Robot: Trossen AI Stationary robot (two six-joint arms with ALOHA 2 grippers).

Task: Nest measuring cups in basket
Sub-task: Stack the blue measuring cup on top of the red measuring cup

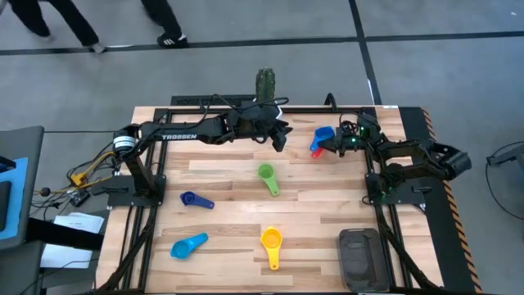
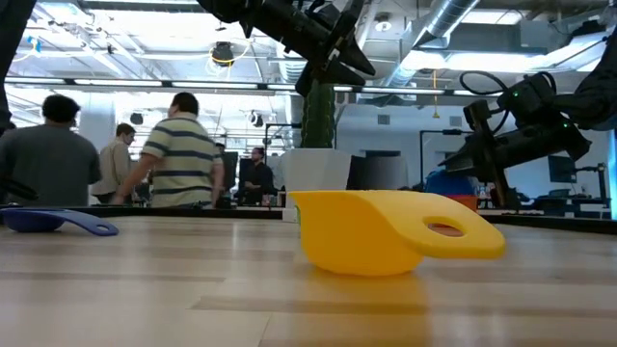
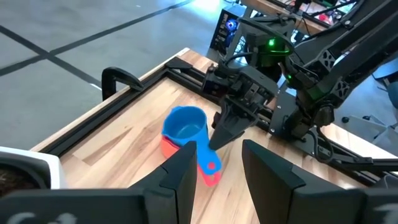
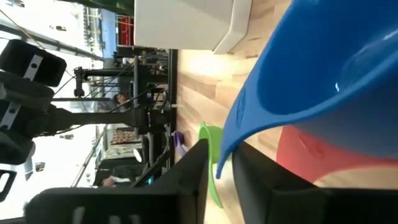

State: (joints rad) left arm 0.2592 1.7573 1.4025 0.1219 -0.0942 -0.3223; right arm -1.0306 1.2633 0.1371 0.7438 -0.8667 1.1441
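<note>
A blue cup [image 1: 324,134] sits over a red cup [image 1: 315,152] near the table's far edge, and my right gripper [image 1: 332,144] is shut on the blue one. My left gripper [image 1: 280,139] hovers open just left of them, raised above the table; in its wrist view its fingers frame the pair [image 3: 185,126]. On the table lie the green cup [image 1: 267,177], dark blue cup [image 1: 195,199], light blue cup [image 1: 188,244] and yellow cup [image 1: 272,243]. The dark grey basket [image 1: 360,254] stands at the near right corner. No separate orange cup shows. My right gripper holds the blue cup at its rim by the handle's root [image 3: 208,144], pinched between the two fingers [image 4: 194,177]. The fingers come in nearly level from the table's right. The blue cup is upright over the red cup [image 3: 210,173]; whether it rests in it I cannot tell.
A white cactus pot [image 1: 266,82] stands at the far edge, behind my left gripper. Black frame rails [image 1: 385,205] run along both sides. People move in the room beyond the table [image 2: 178,149]. Bare wood lies between the scattered cups and the basket.
</note>
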